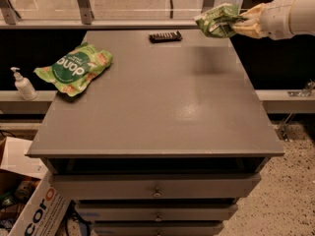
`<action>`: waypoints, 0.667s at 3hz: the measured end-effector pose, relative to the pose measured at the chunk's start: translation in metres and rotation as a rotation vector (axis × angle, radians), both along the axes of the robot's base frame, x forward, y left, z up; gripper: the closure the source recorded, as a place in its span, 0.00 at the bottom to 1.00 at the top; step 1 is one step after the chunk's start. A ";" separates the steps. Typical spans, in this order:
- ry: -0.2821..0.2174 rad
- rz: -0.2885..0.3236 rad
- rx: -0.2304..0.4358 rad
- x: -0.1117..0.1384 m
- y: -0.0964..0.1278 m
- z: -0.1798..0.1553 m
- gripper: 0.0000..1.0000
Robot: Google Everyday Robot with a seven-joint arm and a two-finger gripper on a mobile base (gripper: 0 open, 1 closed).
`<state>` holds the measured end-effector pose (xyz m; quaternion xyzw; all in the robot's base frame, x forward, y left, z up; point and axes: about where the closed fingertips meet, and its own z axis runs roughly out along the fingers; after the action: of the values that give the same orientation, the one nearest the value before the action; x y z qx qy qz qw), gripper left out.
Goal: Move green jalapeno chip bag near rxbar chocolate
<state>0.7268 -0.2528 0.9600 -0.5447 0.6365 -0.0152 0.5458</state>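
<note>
My gripper [242, 22] reaches in from the upper right and is shut on the green jalapeno chip bag [216, 19]. The crinkled darker-green bag hangs in the air above the far right corner of the grey tabletop [157, 97]. The rxbar chocolate [165, 36], a small dark flat bar, lies on the table near the far edge, to the left of the held bag.
A brighter green chip bag with a dark green circle logo [74, 69] lies at the table's left side. A white pump bottle [22, 84] stands on a ledge to the left. A cardboard box [29, 205] sits on the floor at lower left. Drawers sit below the tabletop.
</note>
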 end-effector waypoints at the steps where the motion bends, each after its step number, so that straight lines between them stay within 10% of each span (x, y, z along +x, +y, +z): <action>1: -0.088 -0.053 -0.081 0.031 -0.005 -0.014 1.00; 2: -0.143 -0.085 -0.136 0.061 -0.006 -0.021 1.00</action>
<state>0.7880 -0.2585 0.9387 -0.5504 0.6160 -0.1206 0.5505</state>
